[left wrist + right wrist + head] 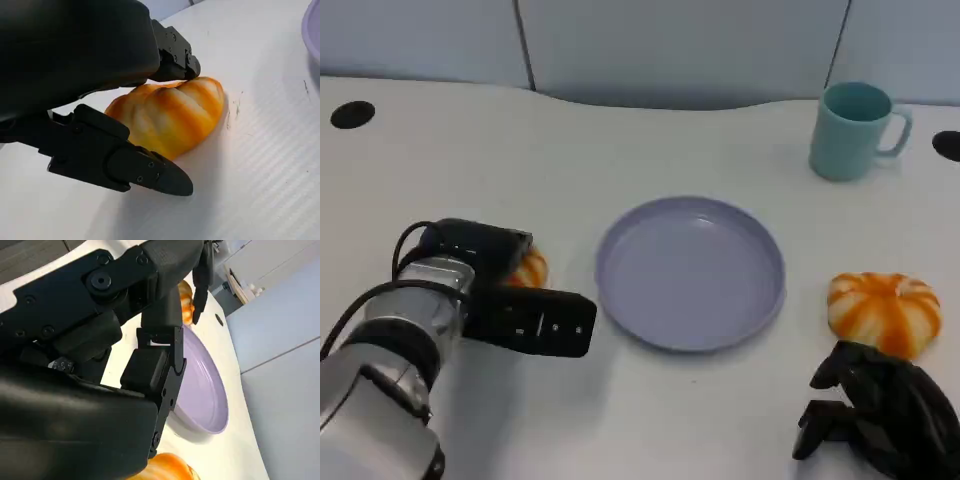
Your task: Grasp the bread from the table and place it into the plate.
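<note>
Orange-striped bread [172,117] lies on the table [620,420] between the spread fingers [145,175] of the left hand [505,290], not yet clamped, beside the lilac plate [690,272], so closing off-centre could, I judge, squeeze the soft loaf out sideways; the right hand [880,415] rests curled, holding nothing.

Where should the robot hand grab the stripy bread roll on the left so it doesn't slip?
Probably across its middle, from above. The bread is a low ribbed dome lying flat on the table, so fingers on opposite sides of its widest part should hold best. The left robot hand is already placed that way: one finger at its far edge, another along its near side.
</note>
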Tool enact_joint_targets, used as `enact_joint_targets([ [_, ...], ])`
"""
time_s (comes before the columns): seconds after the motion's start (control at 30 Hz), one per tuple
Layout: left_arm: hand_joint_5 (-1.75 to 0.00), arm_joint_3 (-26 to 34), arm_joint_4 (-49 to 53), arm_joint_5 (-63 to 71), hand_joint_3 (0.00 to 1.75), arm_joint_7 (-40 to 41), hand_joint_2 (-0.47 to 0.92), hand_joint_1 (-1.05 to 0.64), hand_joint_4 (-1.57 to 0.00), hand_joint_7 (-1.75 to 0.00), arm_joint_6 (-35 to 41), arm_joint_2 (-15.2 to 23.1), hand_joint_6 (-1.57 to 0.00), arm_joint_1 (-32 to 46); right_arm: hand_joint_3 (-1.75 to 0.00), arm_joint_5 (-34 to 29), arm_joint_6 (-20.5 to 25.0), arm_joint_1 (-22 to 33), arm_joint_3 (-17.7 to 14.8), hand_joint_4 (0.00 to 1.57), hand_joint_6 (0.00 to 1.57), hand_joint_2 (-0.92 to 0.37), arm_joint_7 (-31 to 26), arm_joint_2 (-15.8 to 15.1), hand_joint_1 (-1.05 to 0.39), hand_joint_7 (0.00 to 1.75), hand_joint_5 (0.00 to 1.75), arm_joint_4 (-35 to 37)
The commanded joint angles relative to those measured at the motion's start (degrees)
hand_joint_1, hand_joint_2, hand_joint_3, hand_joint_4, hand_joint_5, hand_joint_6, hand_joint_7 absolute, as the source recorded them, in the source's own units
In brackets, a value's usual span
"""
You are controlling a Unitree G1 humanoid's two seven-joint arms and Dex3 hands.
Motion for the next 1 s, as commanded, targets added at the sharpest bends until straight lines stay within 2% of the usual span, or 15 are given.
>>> enact_joint_targets([
  [0.03, -0.02, -1.0, 1.1, -0.1, 0.01, 0.9, 0.88, -0.56, -0.14, 0.0, 1.7, -0.4, -0.23, 0.7, -0.01, 0.9, -0.3, 0.8, -0.6, 1.41, 1.22, -0.79, 0.8, -0.9, -0.85, 0.88, 0.84, -0.3],
  [0.23, -0.02, -0.3, 1.3, -1.4, 0.0, 1.3, 0.88, -0.54, -0.15, -0.01, 1.1, -0.5, -0.23, 1.1, 0.0, 0.9, 0.2, 1.2, -0.5, 1.41, 1.24, -0.78, 0.2, -0.6, -0.87, 0.86, 0.85, -1.1],
  [0.4, -0.04, 0.0, 1.4, -2.6, 0.0, 4.5, 0.89, -0.34, -0.23, -0.01, -0.1, -0.4, -0.24, 2.8, 0.0, 0.6, 0.4, 2.1, -0.2, 1.4, 1.23, -0.79, -0.8, -0.6, -0.89, 0.86, 0.87, -2.4],
  [0.5, -0.09, 0.3, 1.4, -3.1, 0.09, 6.6, 0.92, -0.22, -0.42, -0.04, -1.5, 0.0, -0.39, 4.0, -0.01, 0.8, 0.6, 2.6, -0.1, 1.37, 1.2, -0.8, -0.8, -0.6, -0.88, 0.9, 0.91, -3.3],
  [0.57, -0.19, 0.5, 1.3, -3.3, 0.19, 8.8, 0.92, -0.25, -0.7, -0.09, -2.7, 0.4, -0.65, 4.6, -0.01, 1.0, 0.5, 2.7, -0.1, 1.37, 1.19, -0.8, -0.4, -0.7, -0.87, 0.91, 0.93, -3.2],
  [0.6, -0.22, 0.5, 1.3, -3.4, 0.21, 10.2, 0.92, -0.25, -0.75, -0.1, -3.4, 0.6, -0.69, 5.0, -0.01, 0.7, 0.1, 2.7, 0.0, 1.37, 1.19, -0.8, -0.4, -0.8, -0.87, 0.91, 0.93, -3.2],
  [0.63, -0.53, 0.4, 1.3, -3.4, 0.24, 11.1, 0.92, -0.27, -0.79, -0.07, -3.9, 0.8, -0.79, 5.2, -0.01, 0.5, -0.2, 2.8, 0.0, 1.37, 1.19, -0.8, -0.4, -0.8, -0.87, 0.91, 0.93, -3.3],
  [0.67, -0.85, 0.3, 1.3, -3.5, 0.26, 11.7, 0.92, -0.28, -0.75, -0.04, -4.2, 0.9, -0.86, 5.4, -0.01, 0.3, -0.3, 2.8, 0.1, 1.36, 1.19, -0.81, -0.4, -0.9, -0.88, 0.91, 0.93, -3.3],
  [0.7, -0.96, 0.6, 1.3, -3.8, 0.27, 12.7, 0.92, -0.28, -0.73, -0.03, -4.9, 1.1, -0.88, 5.8, -0.01, 0.4, -0.1, 2.8, 0.0, 1.36, 1.2, -0.81, -0.5, -0.9, -0.88, 0.91, 0.93, -3.3],
  [0.77, -1.2, 0.7, 1.3, -4.2, 0.26, 14.3, 0.92, -0.29, -0.8, -0.03, -6.0, 1.4, -0.98, 6.5, -0.01, 0.8, 0.3, 2.8, -0.1, 1.37, 1.19, -0.8, -0.4, -0.8, -0.87, 0.91, 0.93, -3.3],
  [0.8, -1.26, 0.8, 1.4, -4.3, 0.27, 14.6, 0.92, -0.29, -0.8, -0.03, -6.5, 1.5, -1.0, 6.8, -0.01, 1.0, 0.5, 2.7, -0.2, 1.37, 1.19, -0.8, -0.4, -0.8, -0.87, 0.92, 0.93, -3.3],
  [0.9, -1.43, 0.2, 1.5, -4.1, 0.1, 15.4, 0.91, -0.31, -0.75, -0.07, -6.9, 1.6, -1.15, 7.3, 0.0, 1.8, 1.2, 2.5, -0.4, 1.37, 1.19, -0.79, -0.1, -0.9, -0.86, 0.91, 0.92, -3.0],
  [0.93, -1.57, 0.1, 1.5, -4.1, 0.12, 15.8, 0.92, -0.3, -0.69, -0.29, -7.0, 1.7, -1.11, 7.4, 0.0, 2.0, 1.3, 2.5, -0.4, 1.37, 1.19, -0.79, 0.1, -0.9, -0.85, 0.91, 0.91, -2.9],
  [0.97, -1.67, 0.1, 1.5, -4.0, 0.14, 16.2, 0.92, -0.3, -0.65, -0.8, -7.0, 1.7, -0.89, 7.5, 0.0, 2.1, 1.3, 2.4, -0.5, 1.37, 1.2, -0.79, 0.1, -1.0, -0.85, 0.91, 0.91, -2.9],
  [1.0, -1.7, 0.0, 1.5, -4.0, 0.16, 17.4, 0.92, -0.29, -0.64, -1.05, -7.5, 1.7, -0.78, 8.0, 0.0, 2.1, 1.2, 2.4, -0.5, 1.37, 1.2, -0.79, 0.1, -0.9, -0.85, 0.91, 0.9, -2.8],
])
